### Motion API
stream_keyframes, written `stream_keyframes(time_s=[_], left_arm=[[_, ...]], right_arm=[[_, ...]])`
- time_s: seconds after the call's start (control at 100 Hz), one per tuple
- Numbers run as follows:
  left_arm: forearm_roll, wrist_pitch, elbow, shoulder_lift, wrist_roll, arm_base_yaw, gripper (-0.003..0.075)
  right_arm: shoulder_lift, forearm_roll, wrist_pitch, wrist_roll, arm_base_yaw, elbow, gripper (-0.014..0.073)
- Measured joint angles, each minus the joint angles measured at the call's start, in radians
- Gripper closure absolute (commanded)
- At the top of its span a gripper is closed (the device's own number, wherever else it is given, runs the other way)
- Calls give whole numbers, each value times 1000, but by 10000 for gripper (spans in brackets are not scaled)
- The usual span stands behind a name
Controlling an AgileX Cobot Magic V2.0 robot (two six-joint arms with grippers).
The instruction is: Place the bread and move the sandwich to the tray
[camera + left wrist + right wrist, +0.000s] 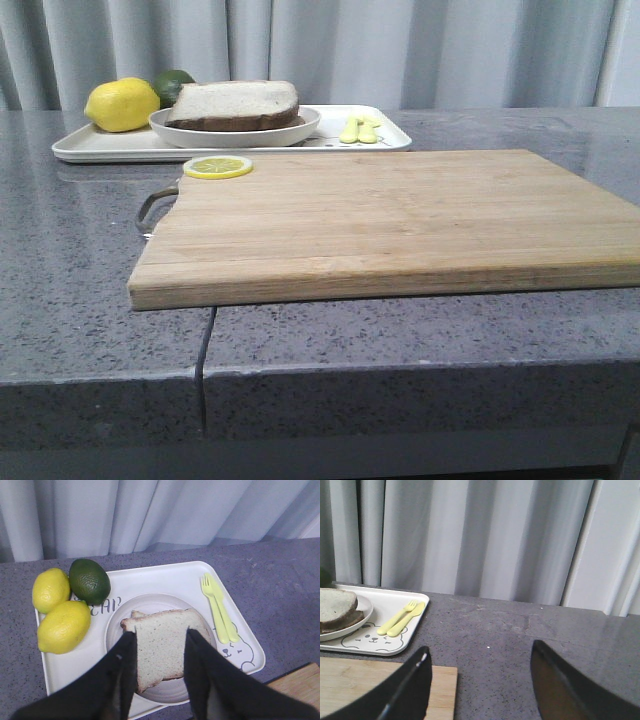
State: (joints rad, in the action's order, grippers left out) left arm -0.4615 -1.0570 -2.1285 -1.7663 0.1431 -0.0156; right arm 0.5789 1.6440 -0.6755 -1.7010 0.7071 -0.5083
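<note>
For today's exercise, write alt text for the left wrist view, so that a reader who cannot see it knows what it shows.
The part-open left gripper is high above the top bread slice on a round white plate that sits on the white tray. Also on the tray: two lemons, an avocado, and a pale green fork and knife. Grey curtains hang behind.

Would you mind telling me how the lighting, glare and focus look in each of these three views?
Front view: soft, even light; the counter shows a pale sheen near the tray, and the board is sharp. Left wrist view: the bread is clear, while the dark left fingers lose their detail. Right wrist view: the right fingers are blurred and dark, and the curtain looks soft.
</note>
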Motion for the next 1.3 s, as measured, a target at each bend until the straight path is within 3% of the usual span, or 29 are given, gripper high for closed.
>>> stream_keyframes(time_s=[0.31,0.68,0.89,1.3], left_arm=[[2,142,273,216,87,0,509],[-32,577,944,682,184,0,509],[-41,743,1278,932,186,0,509],[-48,832,1632,1297,190,0,509]], right_arm=[[0,0,-16,0,0,0,148],[0,2,-18,0,0,0,148],[0,2,-18,0,0,0,148],[0,2,-18,0,0,112,148]])
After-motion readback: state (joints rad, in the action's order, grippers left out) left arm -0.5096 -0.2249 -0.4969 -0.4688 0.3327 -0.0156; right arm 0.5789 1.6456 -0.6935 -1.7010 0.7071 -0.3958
